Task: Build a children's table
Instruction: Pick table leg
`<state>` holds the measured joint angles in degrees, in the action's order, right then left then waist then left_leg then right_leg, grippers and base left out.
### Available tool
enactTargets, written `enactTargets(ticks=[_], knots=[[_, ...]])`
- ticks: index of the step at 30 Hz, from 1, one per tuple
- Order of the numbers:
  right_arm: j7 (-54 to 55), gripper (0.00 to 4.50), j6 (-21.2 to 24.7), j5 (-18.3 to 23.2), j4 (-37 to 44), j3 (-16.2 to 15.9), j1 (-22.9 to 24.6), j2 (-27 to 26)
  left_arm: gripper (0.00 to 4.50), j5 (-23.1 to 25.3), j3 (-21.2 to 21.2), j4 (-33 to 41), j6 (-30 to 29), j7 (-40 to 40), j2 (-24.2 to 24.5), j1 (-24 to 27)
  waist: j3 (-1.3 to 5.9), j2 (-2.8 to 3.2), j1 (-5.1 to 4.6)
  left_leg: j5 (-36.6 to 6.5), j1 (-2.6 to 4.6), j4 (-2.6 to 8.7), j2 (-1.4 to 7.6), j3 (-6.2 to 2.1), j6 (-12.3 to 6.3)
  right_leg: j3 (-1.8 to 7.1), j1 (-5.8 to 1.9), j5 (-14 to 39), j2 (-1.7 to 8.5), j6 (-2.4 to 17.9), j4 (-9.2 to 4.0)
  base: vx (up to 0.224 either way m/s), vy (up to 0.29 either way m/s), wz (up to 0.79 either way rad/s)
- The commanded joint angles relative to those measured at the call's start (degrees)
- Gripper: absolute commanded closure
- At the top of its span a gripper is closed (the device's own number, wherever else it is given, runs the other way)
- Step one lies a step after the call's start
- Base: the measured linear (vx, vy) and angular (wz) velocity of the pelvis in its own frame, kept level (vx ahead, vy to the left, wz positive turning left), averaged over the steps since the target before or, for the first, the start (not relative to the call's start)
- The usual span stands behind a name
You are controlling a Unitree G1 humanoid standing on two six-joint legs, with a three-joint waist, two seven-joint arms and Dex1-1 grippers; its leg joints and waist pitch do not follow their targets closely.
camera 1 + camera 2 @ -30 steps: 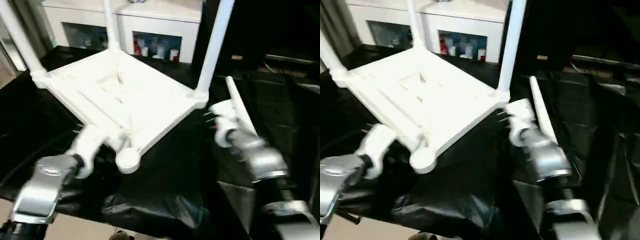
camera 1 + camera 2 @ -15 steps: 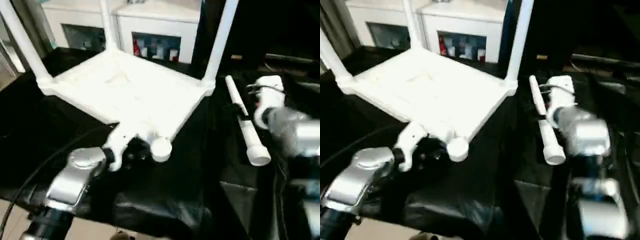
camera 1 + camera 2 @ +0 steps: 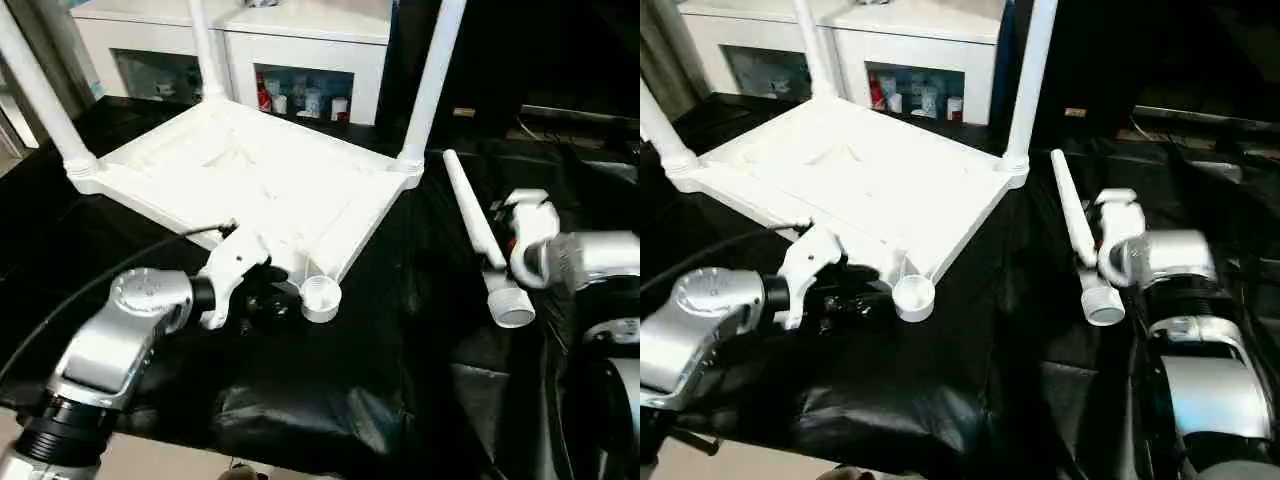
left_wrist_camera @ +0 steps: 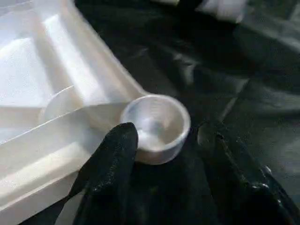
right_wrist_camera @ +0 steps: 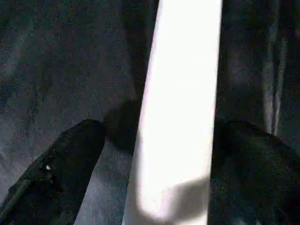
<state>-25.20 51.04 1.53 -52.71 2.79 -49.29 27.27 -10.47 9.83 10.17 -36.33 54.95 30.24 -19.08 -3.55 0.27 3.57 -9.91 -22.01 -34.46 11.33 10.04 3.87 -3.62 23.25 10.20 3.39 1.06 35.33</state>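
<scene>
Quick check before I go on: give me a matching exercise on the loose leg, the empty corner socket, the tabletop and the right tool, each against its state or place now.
Things:
1. loose leg
2. empty corner socket
3. tabletop
4. right tool

States:
A. lying upside down with three legs standing up from it
B. open, fingers either side of the leg
C. flat on the black cloth, right of the tabletop
D. between the left tool's fingers

Pairs: 1-C, 2-D, 3-A, 4-B
</scene>
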Motion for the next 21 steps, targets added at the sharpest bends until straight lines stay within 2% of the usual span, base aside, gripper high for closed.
enactTargets(ticks=[1,2,4,6,8,11,14,21], knots=[[-0.9,0.36,-1.4,-1.4,-3.6,-1.1,-1.7,0.8,2.08,-1.9,-0.7,2.3,-2.7,1.7,1.4,-1.7,3.96,-1.21,0.08,-9.3,1.0,3.33,1.37,0.13,0.19,2.49,-2.92,13.7,3.87,12.0,-4.07,0.0,0.0,0.0],[-0.9,0.4,-1.6,-1.5,-3.8,-1.1,-1.8,0.8,2.08,-1.9,-0.7,2.3,-2.8,1.8,1.5,-1.8,3.99,-0.81,0.22,-9.5,1.15,3.3,1.33,0.06,0.39,2.43,-2.75,14.9,3.99,12.1,-4.0,0.0,0.0,0.0],[-0.9,0.73,-2.0,-1.7,-4.5,-1.2,-2.0,0.8,2.08,-2.2,-0.7,2.6,-3.1,2.0,1.7,-1.9,3.87,-0.87,0.1,-10.1,1.07,3.3,1.4,0.02,0.82,2.45,-2.74,15.5,3.94,11.6,-4.11,0.0,0.0,0.0],[-1.0,0.77,-2.2,-1.8,-5.1,-1.3,-2.2,0.8,2.08,-2.4,-0.7,2.8,-3.4,2.2,1.9,-2.0,3.9,-1.04,0.1,-10.0,0.94,3.32,1.35,0.02,0.92,2.45,-2.9,15.7,3.92,11.1,-4.06,0.0,0.0,0.0],[-2.1,1.05,-4.2,-2.5,-9.0,-1.9,-3.5,1.1,2.08,-4.1,-0.3,4.4,-5.5,3.8,3.2,-2.2,4.02,-0.94,0.11,-10.1,1.08,3.24,1.42,-0.03,0.99,2.38,-2.64,16.1,4.0,11.5,-3.96,0.0,0.0,0.0],[-2.4,1.24,-4.7,-2.6,-10.0,-2.2,-3.9,1.2,2.08,-4.5,-0.2,4.8,-6.0,4.1,3.5,-2.2,3.94,-1.06,0.08,-9.8,0.88,3.19,1.37,0.05,0.92,2.42,-2.78,15.3,3.82,11.4,-3.9,0.0,0.0,0.0],[-3.3,1.57,-6.1,-3.0,-12.6,-2.7,-4.6,1.4,2.08,-5.4,0.5,5.2,-7.1,5.0,4.3,-3.1,3.92,-0.96,0.07,-10.4,0.9,3.16,1.38,0.06,0.92,2.36,-2.69,15.4,3.81,11.8,-3.88,0.0,0.0,0.0],[-2.8,2.23,-8.7,-3.6,-16.2,-2.3,-5.1,1.7,2.08,-7.8,3.2,6.6,-8.5,9.2,5.9,-4.8,3.83,-0.67,0.17,-12.9,1.09,3.12,1.4,-0.05,1.87,2.31,-2.44,18.5,3.86,11.4,-4.05,0.0,0.0,0.0]])
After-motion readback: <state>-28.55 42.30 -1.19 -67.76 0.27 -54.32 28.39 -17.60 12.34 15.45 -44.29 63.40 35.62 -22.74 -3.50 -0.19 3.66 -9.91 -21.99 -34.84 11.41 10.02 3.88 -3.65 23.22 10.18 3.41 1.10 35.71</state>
